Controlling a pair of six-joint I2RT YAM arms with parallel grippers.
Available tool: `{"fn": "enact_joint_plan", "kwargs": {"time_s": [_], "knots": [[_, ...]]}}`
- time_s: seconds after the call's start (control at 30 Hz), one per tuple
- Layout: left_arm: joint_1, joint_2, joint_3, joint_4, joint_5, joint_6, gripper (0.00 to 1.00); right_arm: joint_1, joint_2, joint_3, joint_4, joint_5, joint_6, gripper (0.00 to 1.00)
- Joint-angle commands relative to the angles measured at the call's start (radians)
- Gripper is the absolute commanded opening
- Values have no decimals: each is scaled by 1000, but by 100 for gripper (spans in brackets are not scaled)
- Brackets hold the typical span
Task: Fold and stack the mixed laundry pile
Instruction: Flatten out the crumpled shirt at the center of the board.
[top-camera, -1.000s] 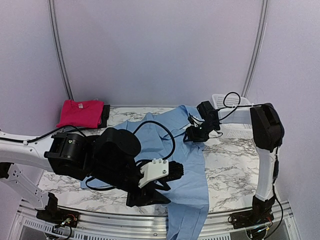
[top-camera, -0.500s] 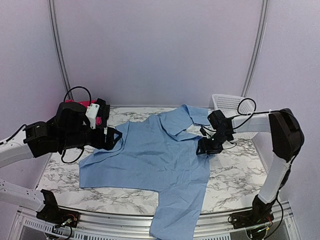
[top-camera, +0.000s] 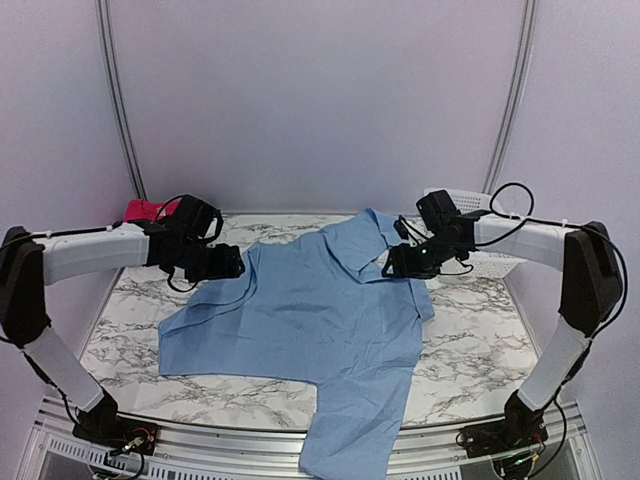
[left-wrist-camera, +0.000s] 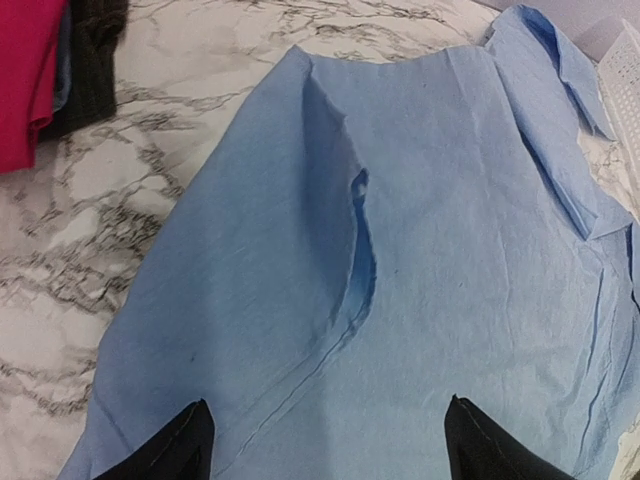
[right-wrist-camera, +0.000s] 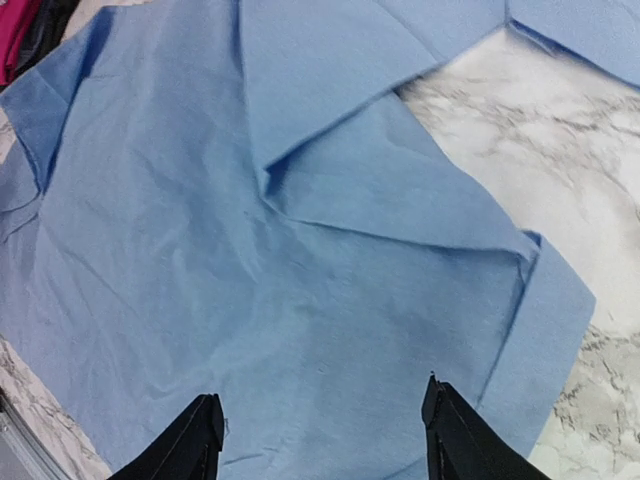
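Container: one white slatted basket stands at the far right corner of the marble bench, just beyond the shirt's collar. My right arm crosses in front of it and its inside cannot be made out, so I cannot tell what it holds. Task item: the light blue collared shirt lies spread flat in the middle of the bench, collar toward the far right, its cloth lightly creased. One flap at the collar end is folded over itself, and a small raised ridge shows near its left side in the left wrist view. One sleeve hangs over the near edge of the bench, its end cut off by the frame. The pink-red T-shirt lies at the far left corner, mostly hidden behind my left arm. The left wrist view shows a dark garment just beside it, with a thin blue strip between them that is too narrow to identify. My left fingers are spread wide over the shirt's left part and hold nothing. My right fingers are partly open over the collar end, holding nothing. Neither pair touches the cloth.
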Motion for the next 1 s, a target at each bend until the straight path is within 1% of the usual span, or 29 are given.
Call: {"fn": "enact_joint_plan", "kwargs": {"time_s": [0.0, 0.07, 0.17, 0.2, 0.23, 0.3, 0.33, 0.4, 0.5, 0.67, 0.8, 0.87, 0.93, 0.97], "knots": [[7, 150, 123, 120, 136, 8, 82, 57, 91, 69, 30, -56, -3, 63], [5, 221, 168, 150, 169, 11, 82, 78, 122, 65, 57, -79, 5, 62], [5, 324, 240, 150, 151, 19, 80, 104, 169, 56, 79, -87, 16, 62], [5, 355, 260, 142, 134, 23, 78, 110, 180, 51, 86, -91, 20, 62], [6, 384, 285, 129, 111, 24, 73, 113, 188, 40, 93, -93, 23, 62], [12, 432, 337, 66, 54, 25, 51, 112, 198, 13, 92, -82, 32, 62], [17, 449, 365, 23, 16, 18, 37, 111, 203, -2, 77, -62, 34, 62], [28, 434, 366, -7, -34, 14, 17, 104, 209, -30, 41, -22, 34, 62], [45, 362, 343, -35, -143, 37, 0, 84, 181, -106, 26, -6, 37, 62], [133, 282, 338, -106, -299, 106, 0, 52, 77, -238, 5, -3, 45, 62], [220, 301, 344, -131, -296, 160, 0, 20, 10, -315, -28, 3, 46, 63], [240, 328, 382, -168, -283, 192, 27, 12, -30, -329, -29, -13, 43, 63], [240, 307, 389, -168, -274, 205, 46, 11, -71, -308, -18, -55, 33, 63], [240, 285, 385, -164, -273, 206, 53, 11, -90, -284, -15, -71, 27, 63]]}}
